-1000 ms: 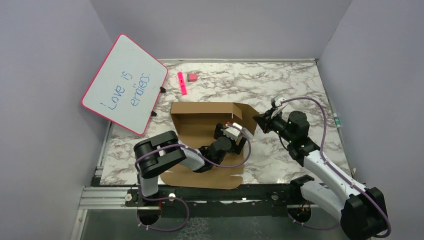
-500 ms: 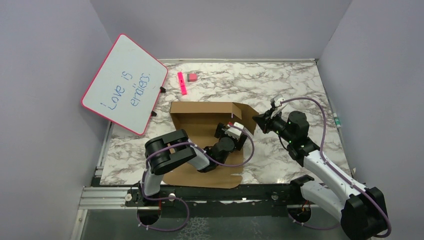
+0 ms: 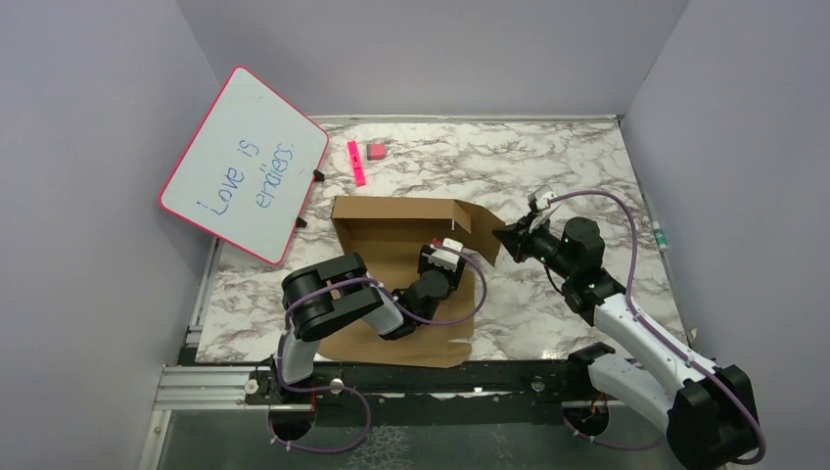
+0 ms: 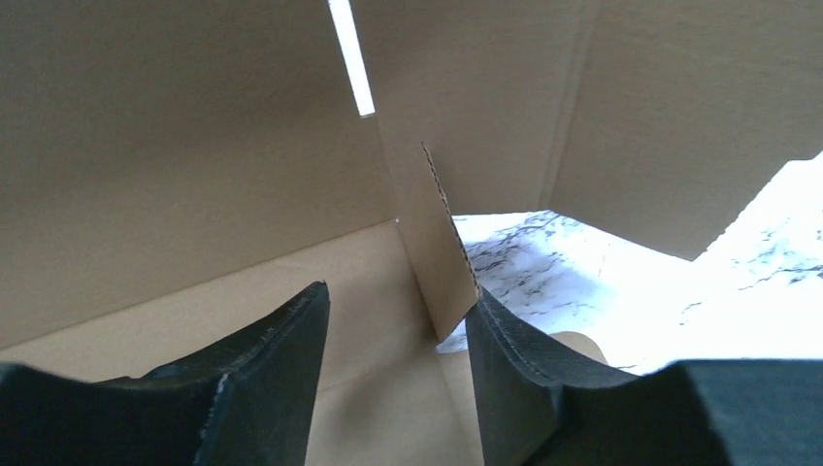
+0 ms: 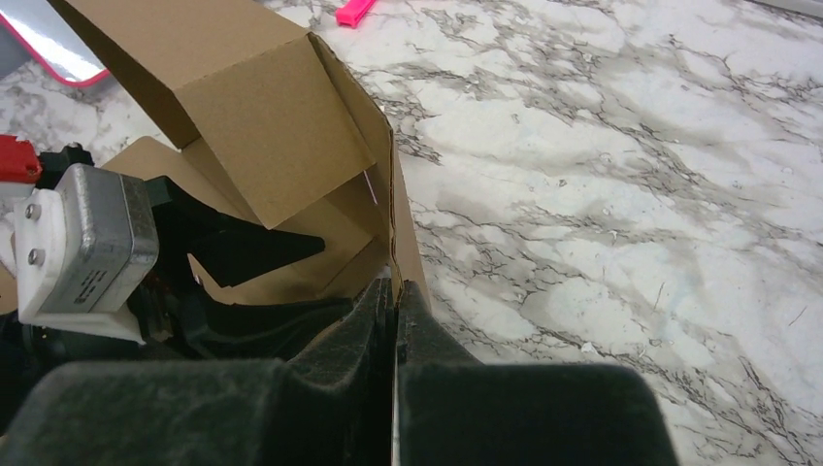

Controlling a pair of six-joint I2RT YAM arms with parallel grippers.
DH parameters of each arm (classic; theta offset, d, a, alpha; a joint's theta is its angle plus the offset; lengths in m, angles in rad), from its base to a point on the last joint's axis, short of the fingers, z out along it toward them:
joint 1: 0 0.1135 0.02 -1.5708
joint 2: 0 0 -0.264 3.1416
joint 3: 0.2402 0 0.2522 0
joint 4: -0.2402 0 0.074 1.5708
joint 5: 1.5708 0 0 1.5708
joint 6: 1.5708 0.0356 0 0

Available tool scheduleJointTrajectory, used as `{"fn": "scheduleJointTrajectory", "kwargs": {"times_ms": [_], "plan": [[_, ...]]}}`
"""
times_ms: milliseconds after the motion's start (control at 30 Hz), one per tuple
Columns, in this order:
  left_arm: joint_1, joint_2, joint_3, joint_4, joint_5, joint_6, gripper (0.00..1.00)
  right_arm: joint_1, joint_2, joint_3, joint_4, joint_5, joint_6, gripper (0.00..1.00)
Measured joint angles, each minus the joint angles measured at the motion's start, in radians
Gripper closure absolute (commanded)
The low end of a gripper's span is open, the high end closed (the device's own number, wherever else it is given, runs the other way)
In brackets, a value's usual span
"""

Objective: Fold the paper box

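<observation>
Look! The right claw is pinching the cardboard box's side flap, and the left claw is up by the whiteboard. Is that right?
Only the left part is wrong. The left gripper is down inside the paper box, jaws apart around a small flap, as the left wrist view shows. The right gripper does pinch the side flap.

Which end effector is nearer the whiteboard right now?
Left. The left end effector sits inside the box, to the right of the whiteboard. The right end effector pinches the box's right flap, farther away.
</observation>
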Motion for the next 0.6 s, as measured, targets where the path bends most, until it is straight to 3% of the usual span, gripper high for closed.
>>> {"fn": "scheduleJointTrajectory", "kwargs": {"times_ms": [333,600], "plan": [[0.051,-0.017,-0.074,0.011,0.013,-0.128,0.63,0.005,0.000,0.000,0.000,-0.056,0.011,0.88],[0.098,-0.028,-0.106,0.015,0.060,-0.205,0.67,0.006,-0.010,0.007,-0.011,-0.079,0.064,0.66]]}}
